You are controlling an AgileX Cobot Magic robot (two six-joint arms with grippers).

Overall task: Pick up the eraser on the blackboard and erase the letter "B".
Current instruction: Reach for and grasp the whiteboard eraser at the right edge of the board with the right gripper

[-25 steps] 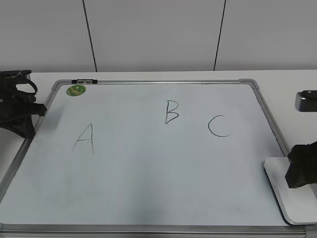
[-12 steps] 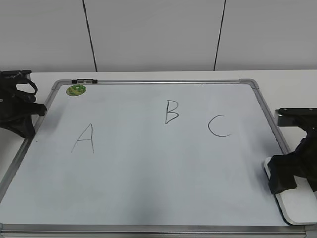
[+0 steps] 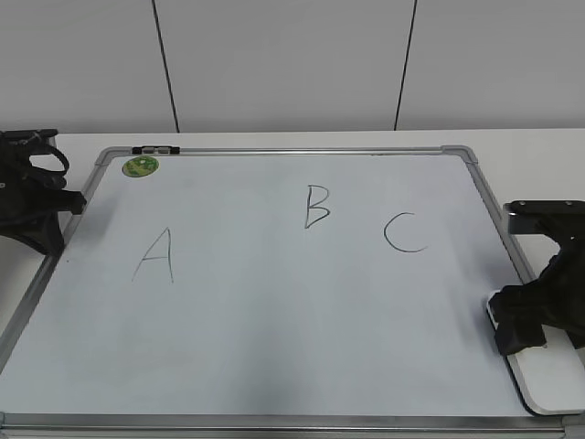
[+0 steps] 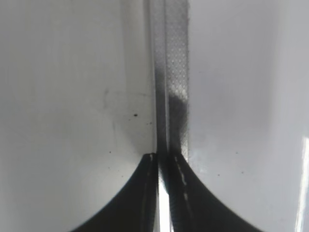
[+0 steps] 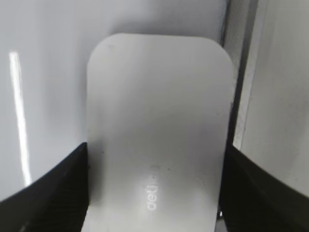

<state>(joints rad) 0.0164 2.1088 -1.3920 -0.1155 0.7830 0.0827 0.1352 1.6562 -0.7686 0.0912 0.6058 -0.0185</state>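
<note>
The blackboard (image 3: pixel 274 329) is a white board in a silver frame lying flat on the table. The letter "B" (image 3: pixel 316 207) is drawn at its upper middle. The white eraser (image 3: pixel 556 386) lies at the board's right edge, partly over the frame. My right gripper (image 3: pixel 523 322) is down on its middle. In the right wrist view the eraser (image 5: pixel 157 106) fills the gap between the two fingers, which press its long sides; the right gripper (image 5: pixel 157 150) is shut on it. My left gripper (image 3: pixel 46 229) rests shut at the board's left frame (image 4: pixel 176 72).
The letter "A" (image 3: pixel 155 256) is at the left and "C" (image 3: pixel 405 232) right of the "B". A green sticker (image 3: pixel 140 166) and a small black clip (image 3: pixel 155 149) are at the far left corner. A white wall stands behind the table.
My right gripper has come forward and down from the right edge onto the eraser's middle. Its fingers now sit against the eraser's sides. The left arm has not moved.
</note>
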